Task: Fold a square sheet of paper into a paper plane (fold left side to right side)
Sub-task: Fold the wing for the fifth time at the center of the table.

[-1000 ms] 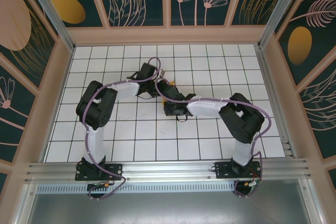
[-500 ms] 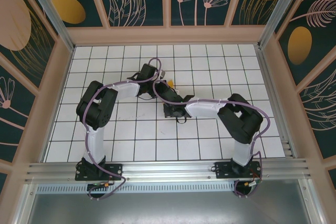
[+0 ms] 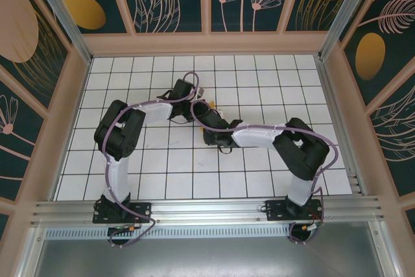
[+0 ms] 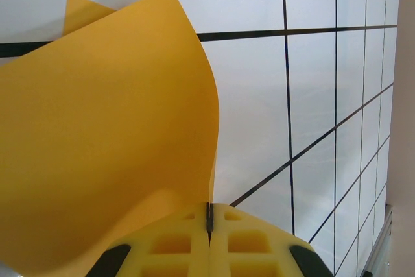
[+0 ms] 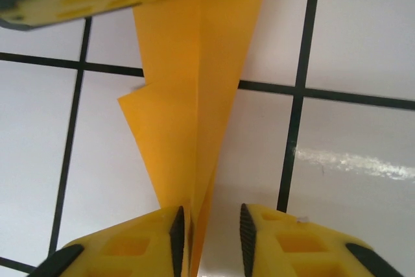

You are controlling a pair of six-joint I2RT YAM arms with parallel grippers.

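Near the middle of the white grid table (image 3: pixel 130 160), a little toward the far side, the 2 arms meet over the paper plane (image 3: pixel 209 103), which shows from above as a small orange-yellow patch between the 2 wrists. In the left wrist view, the left gripper (image 4: pixel 209 225) has its 2 yellow pads pressed tight together with no gap. The edge of the paper runs straight down into the seam between them, so this claw is clamped on the paper. From that pinch the paper rises and bows as a broad curved face across the left part of the view, with the corner of a second layer showing behind its top edge. In the right wrist view, the right gripper (image 5: pixel 211 231) has its jaws standing apart. The narrow end of the paper drops into the gap and lies close beside the left finger (image 5: pixel 176 231), while open space remains between the paper and the other finger. Here the paper is a slim tapered strip in 2 overlapping layers with a lengthwise fold line. It lies over the black grid lines, and its wider end reaches a blurred yellow pad at the top edge of the view.
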